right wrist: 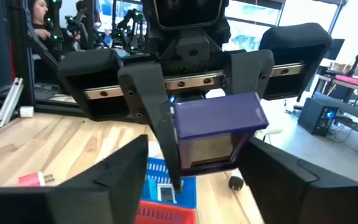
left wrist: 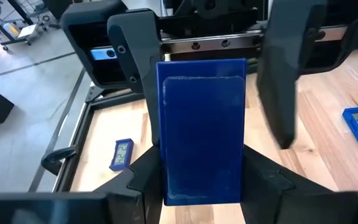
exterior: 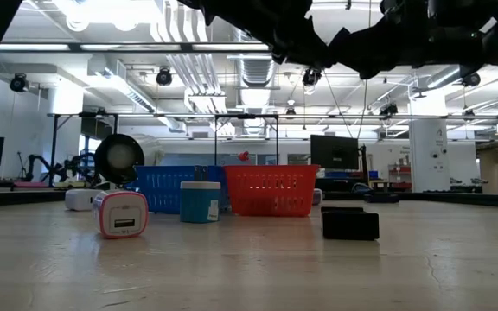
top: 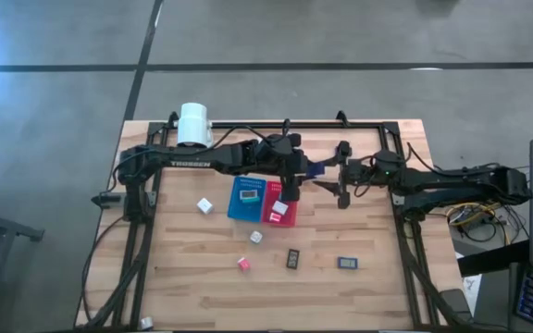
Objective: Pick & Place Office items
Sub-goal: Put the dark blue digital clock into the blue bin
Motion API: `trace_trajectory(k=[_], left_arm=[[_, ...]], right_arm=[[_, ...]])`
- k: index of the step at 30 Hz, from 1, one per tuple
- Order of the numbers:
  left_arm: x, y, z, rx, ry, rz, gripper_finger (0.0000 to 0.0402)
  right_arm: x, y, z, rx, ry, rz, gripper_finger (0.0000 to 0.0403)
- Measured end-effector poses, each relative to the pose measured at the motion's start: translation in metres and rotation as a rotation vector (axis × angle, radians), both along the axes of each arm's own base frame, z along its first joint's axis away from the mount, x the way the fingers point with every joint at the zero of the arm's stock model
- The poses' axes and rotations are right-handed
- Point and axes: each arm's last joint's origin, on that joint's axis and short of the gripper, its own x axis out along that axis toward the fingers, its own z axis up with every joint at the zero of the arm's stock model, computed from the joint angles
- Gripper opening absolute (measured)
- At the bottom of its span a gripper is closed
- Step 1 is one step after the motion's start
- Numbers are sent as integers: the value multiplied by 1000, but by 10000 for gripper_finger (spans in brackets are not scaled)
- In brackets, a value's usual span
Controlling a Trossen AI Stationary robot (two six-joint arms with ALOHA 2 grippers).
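A flat blue rectangle, one of the office items, hangs in the air between my two arms, above the table's middle. My left gripper, reaching in from the left, is shut on it. My right gripper faces it from the right with its fingers open on either side of the rectangle's far end. Below stand a blue tray and a red tray, with small items inside. My left gripper pinches the blue rectangle by its two long edges, at the end nearest the wrist, between its two fingers. The fingers come from the table's left, slanting a little downward, and lie along the rectangle. It is lifted clear, broad face tilted.
A big white cylinder stands at the far left. Loose on the table lie two white cubes, a pink cube, a dark rectangle and a blue rectangle. A black frame borders the table.
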Motion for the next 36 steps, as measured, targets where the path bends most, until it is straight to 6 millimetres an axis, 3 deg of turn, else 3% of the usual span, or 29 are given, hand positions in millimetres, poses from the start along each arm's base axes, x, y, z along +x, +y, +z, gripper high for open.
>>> trace_trajectory(k=[7, 12, 16, 23, 30, 36], left_arm=[[-8, 0, 13, 5, -7, 13, 154], [-25, -2, 32, -3, -11, 20, 154], [-49, -5, 43, -14, -17, 22, 154], [-117, -15, 50, -54, -159, 43, 154], [-193, -24, 35, -108, -298, 112, 154], [-246, -31, 20, -152, -411, 140, 154]], right_arm=[[-10, 2, 7, 17, -46, 5, 292], [-19, 5, 8, 23, -20, 3, 288], [-26, 6, 10, 26, -7, -1, 278], [-31, 7, 11, 67, 0, -2, 266], [-32, 7, 10, 101, 10, -4, 255], [-35, 8, 11, 105, 21, -8, 237]])
